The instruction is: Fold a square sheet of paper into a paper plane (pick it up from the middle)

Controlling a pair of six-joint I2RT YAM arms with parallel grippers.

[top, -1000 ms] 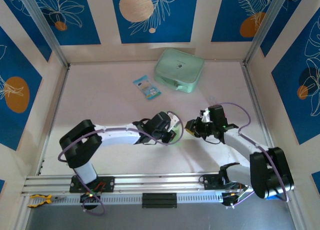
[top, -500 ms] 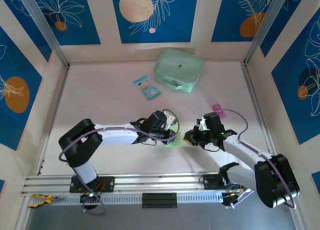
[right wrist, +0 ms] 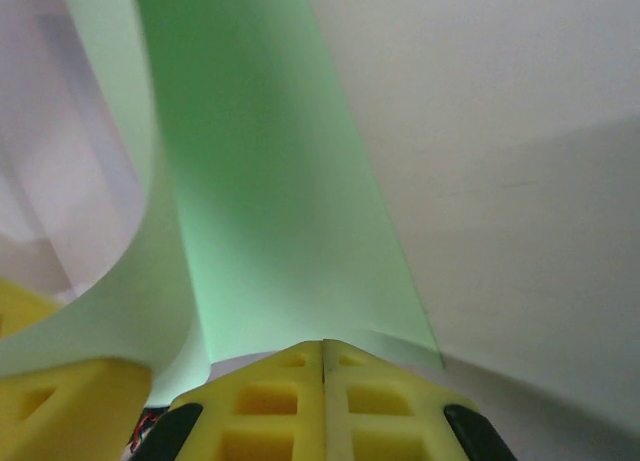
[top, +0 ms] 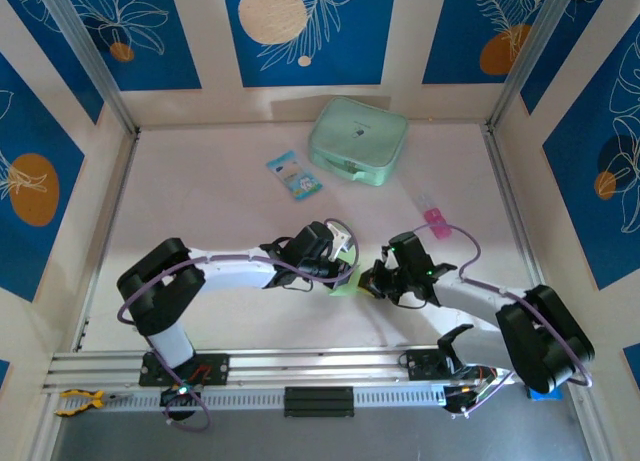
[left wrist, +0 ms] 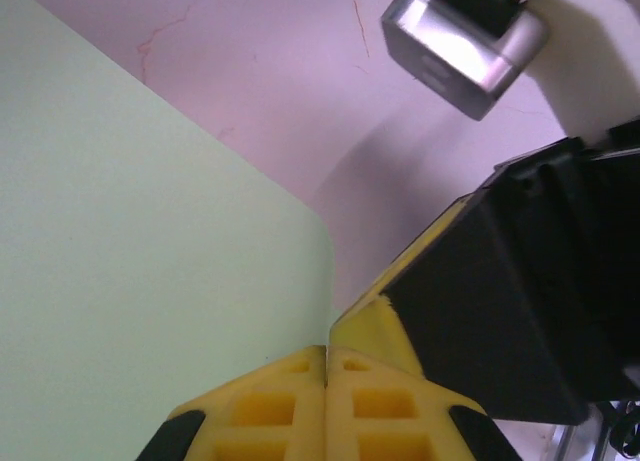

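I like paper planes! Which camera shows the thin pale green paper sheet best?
The left wrist view: the thin pale green paper sheet spreads wide there, with its edge and corner clear. The right wrist view shows the sheet curling, very close and blurry. The top view shows the sheet tiny and far away.

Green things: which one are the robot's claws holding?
The thin pale-green paper sheet, pinched by the left gripper and right gripper. The thick mint-green zip case lies at the back.
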